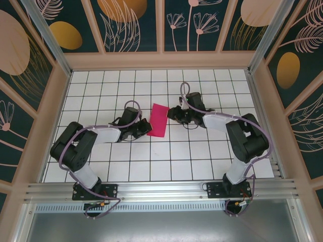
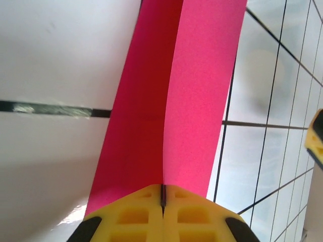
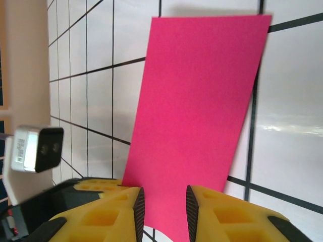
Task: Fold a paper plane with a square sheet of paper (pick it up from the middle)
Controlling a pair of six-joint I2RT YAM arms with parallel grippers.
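The square sheet of paper [image 1: 159, 120] is magenta-pink and lies folded into a narrow strip on the white gridded table, between the two grippers. My left gripper [image 1: 144, 129] is at its near-left edge. In the left wrist view the yellow fingers [image 2: 136, 217] are pressed together, shut on the sheet of paper [image 2: 202, 101] where two layers meet along a lengthwise crease. My right gripper [image 1: 172, 114] is at the strip's right side. In the right wrist view the right gripper [image 3: 162, 209] is open, and the paper [image 3: 202, 101] runs on beyond the gap, not clamped.
The table [image 1: 202, 151] has wooden walls on the left, right and far sides. A metal rail [image 1: 161, 190] runs along the near edge. The left arm's wrist camera [image 3: 38, 148] sits close to the right fingers, and a right fingertip [image 2: 315, 138] shows at the left wrist view's edge.
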